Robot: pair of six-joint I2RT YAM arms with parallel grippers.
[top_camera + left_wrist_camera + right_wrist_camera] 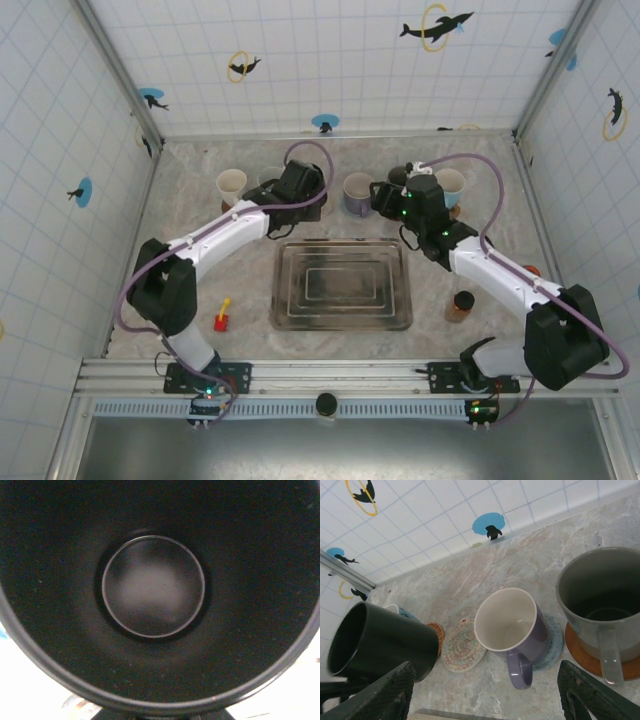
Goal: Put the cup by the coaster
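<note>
Right wrist view: the black cup [380, 640] hangs tilted at lower left, left of a coaster [462, 645], grasped by the left gripper [280, 192]; the right gripper [487, 695] stands released.

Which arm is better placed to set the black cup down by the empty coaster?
Left. The left gripper holds the black cup, tilted, close to the bare patterned coaster. The right gripper stands open and empty, short of the purple cup.

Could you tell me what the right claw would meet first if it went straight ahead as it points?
Probably the purple mug, sitting ahead between the fingers of the open right claw; depth is unclear.
</note>
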